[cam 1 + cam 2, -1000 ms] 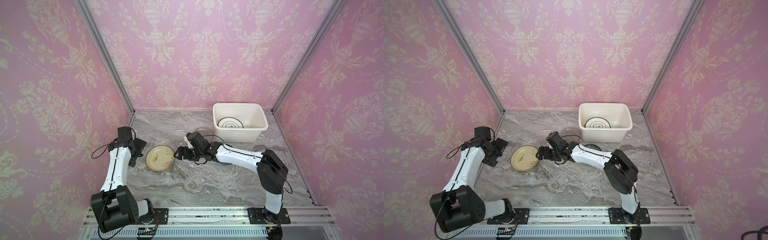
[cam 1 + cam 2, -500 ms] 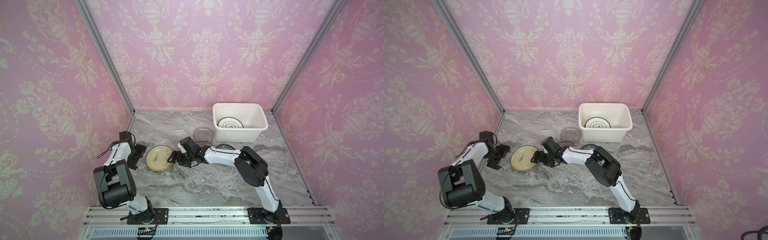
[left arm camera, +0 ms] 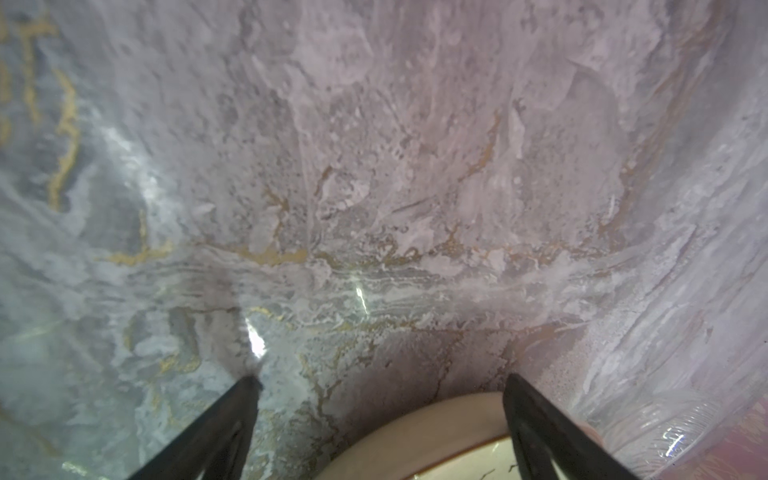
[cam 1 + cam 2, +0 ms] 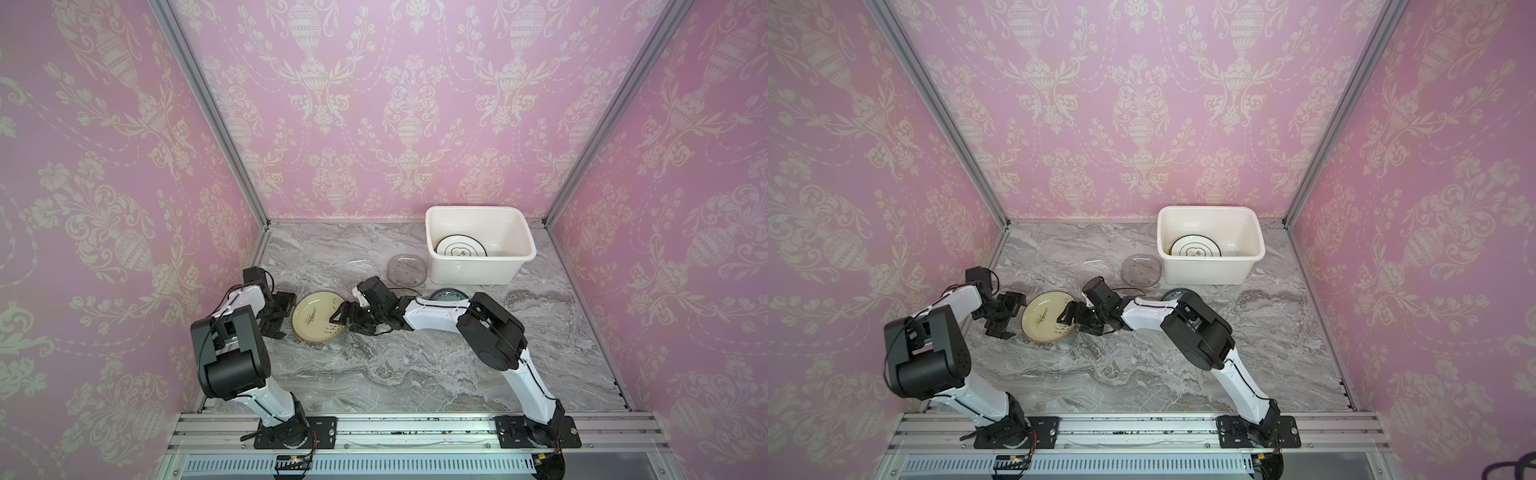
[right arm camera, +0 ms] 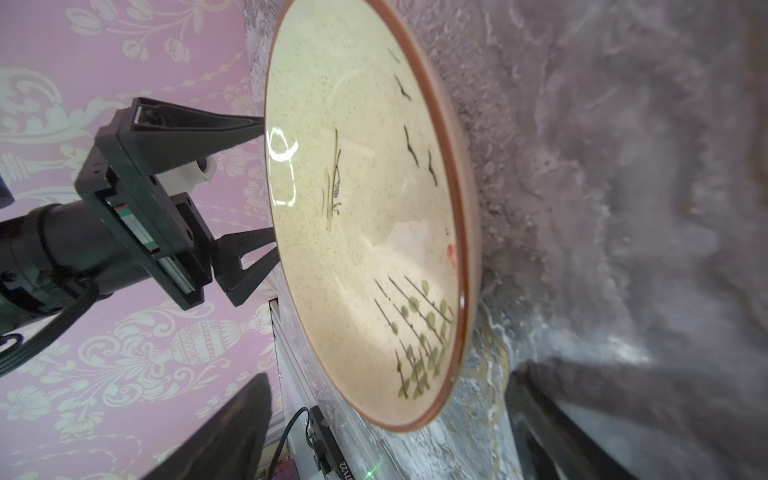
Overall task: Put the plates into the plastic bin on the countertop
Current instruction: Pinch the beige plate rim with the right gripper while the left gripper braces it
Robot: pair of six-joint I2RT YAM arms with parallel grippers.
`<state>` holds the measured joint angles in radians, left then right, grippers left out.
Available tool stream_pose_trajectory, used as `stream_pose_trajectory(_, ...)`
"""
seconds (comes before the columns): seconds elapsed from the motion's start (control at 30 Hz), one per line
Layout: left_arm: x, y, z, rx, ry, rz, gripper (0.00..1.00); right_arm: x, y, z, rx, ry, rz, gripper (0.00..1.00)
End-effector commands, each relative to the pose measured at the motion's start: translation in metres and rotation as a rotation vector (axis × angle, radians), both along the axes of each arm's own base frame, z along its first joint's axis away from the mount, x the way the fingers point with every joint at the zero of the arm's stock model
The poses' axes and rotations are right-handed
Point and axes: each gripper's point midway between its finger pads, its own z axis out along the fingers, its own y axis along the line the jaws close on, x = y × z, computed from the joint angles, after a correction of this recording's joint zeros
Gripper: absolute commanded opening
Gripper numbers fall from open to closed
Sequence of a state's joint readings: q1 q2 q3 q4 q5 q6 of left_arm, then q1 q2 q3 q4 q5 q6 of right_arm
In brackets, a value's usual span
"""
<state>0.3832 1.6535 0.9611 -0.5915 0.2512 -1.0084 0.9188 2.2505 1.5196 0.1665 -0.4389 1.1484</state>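
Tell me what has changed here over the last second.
The right gripper slid left until its open jaws straddle the cream plate's right rim; nothing is gripped yet. The left arm folded down, and the left gripper, open, stayed beside the plate's left edge. The plate itself, the bin and the white plate inside it have not moved.

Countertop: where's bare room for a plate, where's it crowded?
Free: front strip of countertop along the rail; right side in front of the plastic bin. Crowded: middle band, left gripper, cream plate, right gripper, glass plates, teal plate.
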Motion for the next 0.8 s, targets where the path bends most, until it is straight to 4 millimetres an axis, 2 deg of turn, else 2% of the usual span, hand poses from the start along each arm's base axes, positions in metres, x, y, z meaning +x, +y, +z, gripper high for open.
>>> stream_pose_trajectory(0.0,0.007,-0.017,-0.012,-0.076,0.009,-0.022,0.92,0.004,0.01,-0.006,0.031,0.02,-0.014,0.88)
stream_pose_trajectory(0.13,0.011,-0.025,-0.011,-0.083,0.004,-0.05,0.89,0.009,0.015,-0.009,0.036,0.021,-0.013,0.87)
stream_pose_trajectory(0.33,0.01,-0.04,-0.013,-0.092,0.015,-0.101,0.8,0.019,0.025,0.002,0.087,-0.021,-0.028,0.84)
stream_pose_trajectory(0.47,0.01,-0.052,-0.015,-0.112,0.021,-0.133,0.69,0.021,0.032,0.014,0.131,-0.052,-0.018,0.8)
stream_pose_trajectory(0.77,0.003,-0.068,-0.015,-0.121,0.027,-0.183,0.67,0.021,0.038,0.042,0.199,-0.139,-0.004,0.69)
